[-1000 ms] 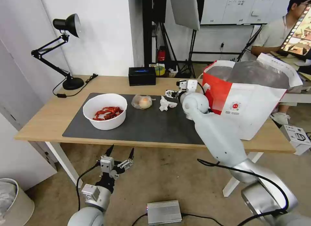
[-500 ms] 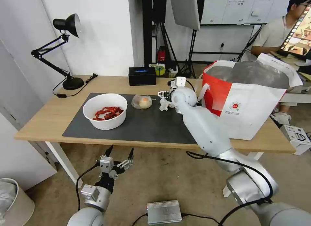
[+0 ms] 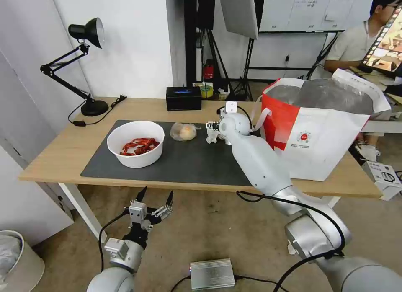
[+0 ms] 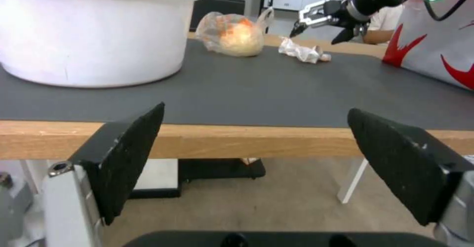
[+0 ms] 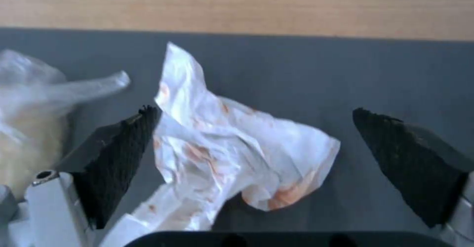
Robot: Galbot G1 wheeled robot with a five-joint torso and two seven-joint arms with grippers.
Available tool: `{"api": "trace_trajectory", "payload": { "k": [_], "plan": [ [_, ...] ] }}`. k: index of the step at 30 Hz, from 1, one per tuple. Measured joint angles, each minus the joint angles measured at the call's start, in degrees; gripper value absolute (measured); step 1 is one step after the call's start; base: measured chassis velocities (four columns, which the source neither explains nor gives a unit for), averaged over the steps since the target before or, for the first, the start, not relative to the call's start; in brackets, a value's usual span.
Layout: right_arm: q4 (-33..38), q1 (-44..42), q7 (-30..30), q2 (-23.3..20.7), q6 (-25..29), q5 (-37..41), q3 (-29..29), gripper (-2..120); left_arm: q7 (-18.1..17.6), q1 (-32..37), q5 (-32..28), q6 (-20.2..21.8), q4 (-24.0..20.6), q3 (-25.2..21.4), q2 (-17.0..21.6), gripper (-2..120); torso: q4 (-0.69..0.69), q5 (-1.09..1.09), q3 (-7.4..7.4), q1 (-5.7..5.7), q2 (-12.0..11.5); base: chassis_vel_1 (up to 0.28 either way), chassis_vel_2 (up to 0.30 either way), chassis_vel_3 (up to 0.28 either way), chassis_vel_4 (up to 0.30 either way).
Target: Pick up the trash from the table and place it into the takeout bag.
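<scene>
Bench (image 3: 63,151): bag (image 3: 322,133) stands on its right end. Tissue (image 5: 222,154) lies on the mat (image 3: 188,162), just left of the bag. Right hand (image 5: 257,158) sits directly over the tissue, jaws wide, one each side; long axis runs diagonally across the gap. Left hand (image 3: 153,200) is wide open, parked below the bench edge, well apart.

Right hand (image 5: 254,143) swung left from takeout bag (image 3: 322,133), now over tissue (image 5: 232,147), fingers spread.
</scene>
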Motion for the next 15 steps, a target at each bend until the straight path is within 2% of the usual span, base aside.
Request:
{"api": "trace_trajectory", "payload": {
  "k": [15],
  "plan": [
    [-3.2,-0.6,-1.8,1.7,2.3,-4.3,0.9,100,0.3,-0.1,-0.1,-0.5,0.5,0.1,-0.2,100,0.00,0.00,0.00,0.00,0.0,0.000,0.000,0.000,0.000]
  ]
}}
